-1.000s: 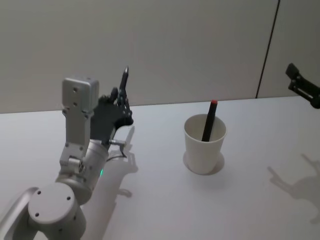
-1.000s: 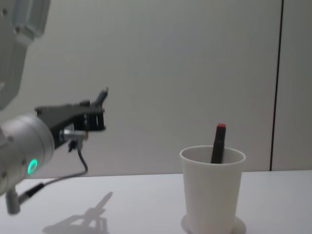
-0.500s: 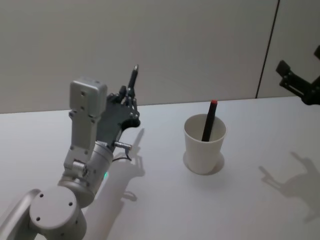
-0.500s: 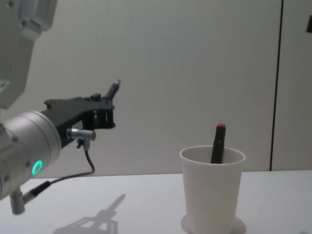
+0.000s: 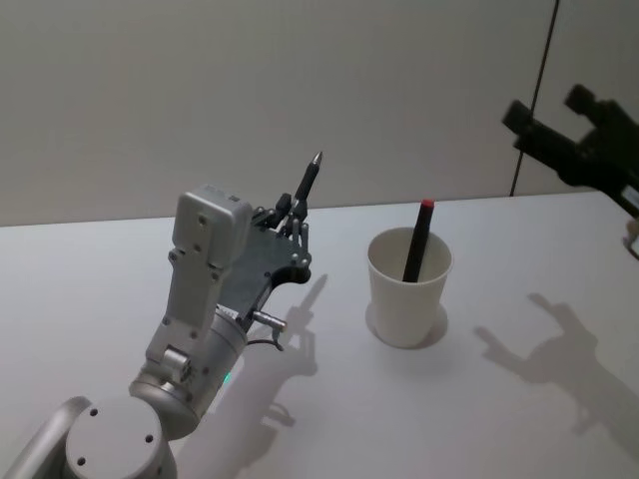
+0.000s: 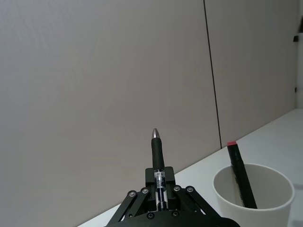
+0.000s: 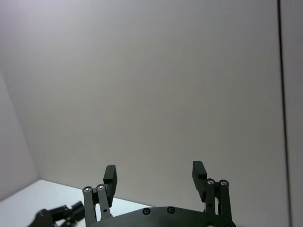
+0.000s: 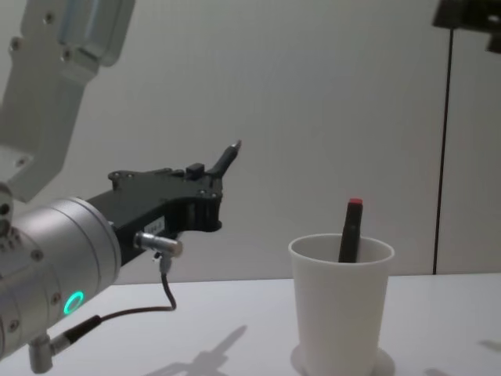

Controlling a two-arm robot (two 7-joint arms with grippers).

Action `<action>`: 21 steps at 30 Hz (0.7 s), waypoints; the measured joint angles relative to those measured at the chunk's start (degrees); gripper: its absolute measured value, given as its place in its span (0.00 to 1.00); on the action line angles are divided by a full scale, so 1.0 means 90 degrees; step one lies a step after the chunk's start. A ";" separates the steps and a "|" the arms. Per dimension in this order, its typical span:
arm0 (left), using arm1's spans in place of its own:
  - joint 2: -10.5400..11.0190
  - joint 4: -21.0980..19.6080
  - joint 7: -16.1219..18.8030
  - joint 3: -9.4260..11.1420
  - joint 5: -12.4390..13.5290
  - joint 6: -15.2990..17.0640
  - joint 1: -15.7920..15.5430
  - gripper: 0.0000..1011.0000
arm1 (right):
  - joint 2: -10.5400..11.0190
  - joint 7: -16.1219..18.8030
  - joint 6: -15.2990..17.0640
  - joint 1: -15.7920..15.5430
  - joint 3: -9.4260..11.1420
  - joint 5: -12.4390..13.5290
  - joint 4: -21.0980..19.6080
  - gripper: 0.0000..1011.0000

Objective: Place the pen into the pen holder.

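Left gripper [image 5: 293, 212]: closed on a dark pen [image 5: 308, 180], gripped low on the barrel, silver tip free and pointing up and away from the robot. Position: raised above the counter [image 5: 519, 399], to the left of the pen holder [image 5: 407, 294] and apart from it; in the chest view the pen tip stands higher than the holder's rim. Pen holder: plain white paper cup, tapered, rolled rim, upright on the counter near its middle. Contents: one second pen [image 5: 417, 239], black with a red end, leaning toward the far side of the rim and projecting above it. Right gripper [image 5: 551, 108]: aloft at the right, well above and beyond the holder, fingers spread wide. Left arm [image 5: 205, 289]: pale grey housing, a green ring light [image 8: 75, 302] on the wrist joint, a thin cable [image 8: 168, 294] looping beneath. Backdrop: plain light wall [image 5: 150, 100] with one dark vertical seam [image 5: 534, 100].
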 joint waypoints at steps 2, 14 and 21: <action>0.0006 -0.0011 -0.0032 0.0010 0.0019 -0.0007 0.0012 0.12 | -0.0060 0.0025 0.0171 0.0092 -0.0027 0.0163 0.0038 0.99; -0.0016 -0.0071 -0.0108 0.0030 0.0153 -0.0065 0.0044 0.12 | -0.0323 0.0182 0.0945 0.0540 -0.0172 0.1067 0.0252 0.99; -0.0056 -0.0172 -0.0090 0.0017 0.0240 -0.0152 0.0011 0.12 | -0.0278 -0.0013 0.1015 0.0438 -0.0176 0.1270 0.0163 0.99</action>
